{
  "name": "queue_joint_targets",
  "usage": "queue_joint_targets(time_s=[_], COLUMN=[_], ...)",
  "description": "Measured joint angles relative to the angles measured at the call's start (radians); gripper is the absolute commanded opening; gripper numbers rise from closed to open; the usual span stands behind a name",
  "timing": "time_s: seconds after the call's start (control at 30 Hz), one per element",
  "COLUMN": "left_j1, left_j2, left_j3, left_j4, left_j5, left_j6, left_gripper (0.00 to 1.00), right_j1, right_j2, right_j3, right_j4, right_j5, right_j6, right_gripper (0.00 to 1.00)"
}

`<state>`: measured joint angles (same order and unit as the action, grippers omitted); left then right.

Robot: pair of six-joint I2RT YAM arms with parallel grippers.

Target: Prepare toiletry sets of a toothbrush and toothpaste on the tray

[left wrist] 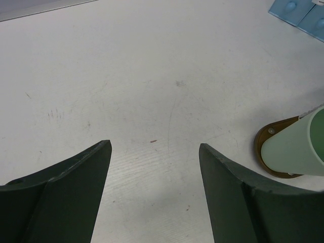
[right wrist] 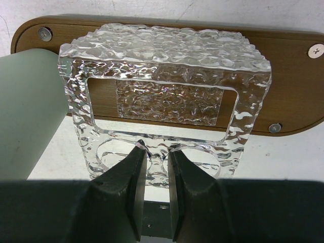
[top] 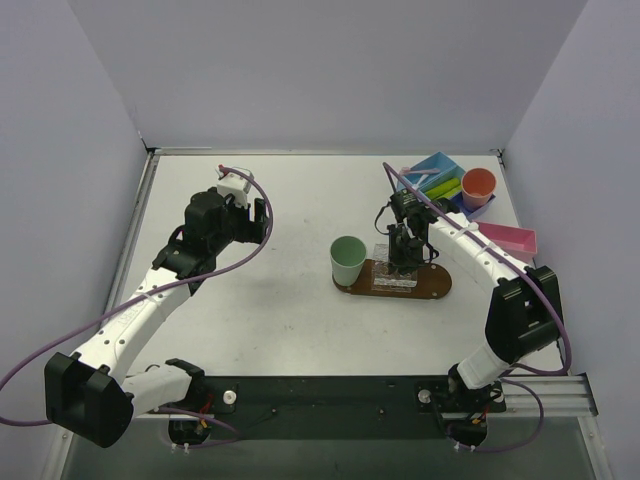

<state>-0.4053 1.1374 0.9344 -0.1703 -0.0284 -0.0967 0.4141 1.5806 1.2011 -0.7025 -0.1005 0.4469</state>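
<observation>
The dark brown oval tray (top: 438, 286) (right wrist: 296, 76) lies right of centre. A clear rippled plastic holder (top: 394, 277) (right wrist: 167, 61) stands on it. My right gripper (top: 404, 258) (right wrist: 158, 152) is shut on the holder's near strip, between two round holes. A mint-green cup (top: 348, 260) (right wrist: 25, 116) stands on the tray's left end. Lime-green toothpaste tubes (top: 446, 187) lie in the blue bin (top: 436, 165) at the back right. No toothbrush can be made out for sure. My left gripper (top: 250, 207) (left wrist: 154, 144) hangs open over bare table, left of the cup (left wrist: 296, 147), holding nothing.
An orange cup (top: 478, 186) stands beside the blue bin. A pink shallow box (top: 510, 239) lies right of the tray, close to the right arm. Walls close the table at the back and on both sides.
</observation>
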Motion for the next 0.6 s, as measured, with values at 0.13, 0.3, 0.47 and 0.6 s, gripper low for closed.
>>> queue_joint_targets(time_s=[0.13,0.3,0.47,0.6], left_j1=[0.000,0.000,-0.001,-0.003], left_j2=[0.000,0.000,0.000,0.000], left_j3=[0.000,0.000,0.000,0.000], left_j4=[0.000,0.000,0.000,0.000], left_j5=[0.000,0.002,0.003,0.004], left_j6=[0.000,0.000,0.000,0.000], left_gripper=[0.80,0.80,0.81,0.80], right_j1=[0.001,0.009,0.013,0.019], right_j2=[0.000,0.000,0.000,0.000], right_j3=[0.000,0.002,0.004,0.005], right_j4=[-0.001,-0.005,-0.012,-0.016], right_j5=[0.000,0.004,0.007,0.008], right_j6=[0.001,0.005,0.008,0.009], right_gripper=[0.00,0.00,0.00,0.00])
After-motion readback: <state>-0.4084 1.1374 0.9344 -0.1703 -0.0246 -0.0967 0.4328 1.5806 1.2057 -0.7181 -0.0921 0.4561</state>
